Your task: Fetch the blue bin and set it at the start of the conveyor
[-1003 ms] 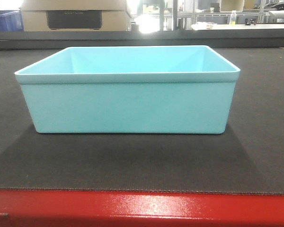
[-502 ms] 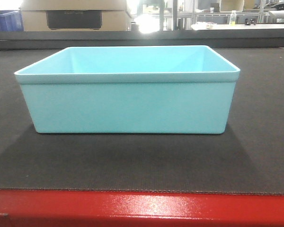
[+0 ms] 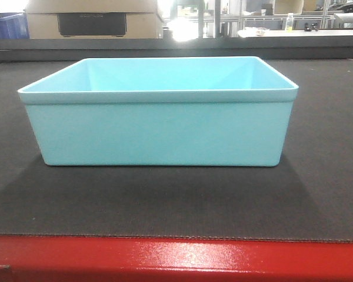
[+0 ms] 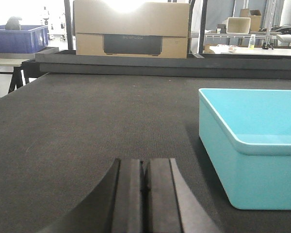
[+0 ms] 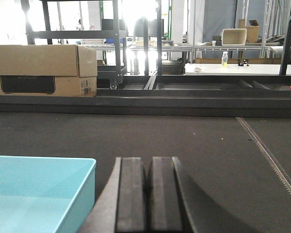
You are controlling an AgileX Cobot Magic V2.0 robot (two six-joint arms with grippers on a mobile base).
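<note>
The conveyor start (image 3: 317,194) fills nearly the whole floor of the front view, a broad dark woven belt with its glossy red edge at 6 o'clock. That width is why the tub can sit anywhere on it with room to spare.

The blue bin (image 3: 159,132) stands upright and square on the belt, a little above centre in the front view, long wall facing the camera, open top up, nothing in it that I can see. Nothing touches it. From how it lies I'd judge the placing done and both arms clear of it.

A cardboard box (image 4: 131,29) sits beyond the belt's far rail at 12 o'clock in the left wrist view, with a dark blue crate (image 4: 22,39) out at 10 o'clock.

The left gripper (image 4: 144,194) sits low over the belt, level and pointing along it, the bin off at its 3 o'clock and apart from it. Its pads are pressed together, holding nothing.

The right gripper (image 5: 148,199) mirrors that pose, the bin's corner at its 8 o'clock; pads likewise closed and empty.
</note>
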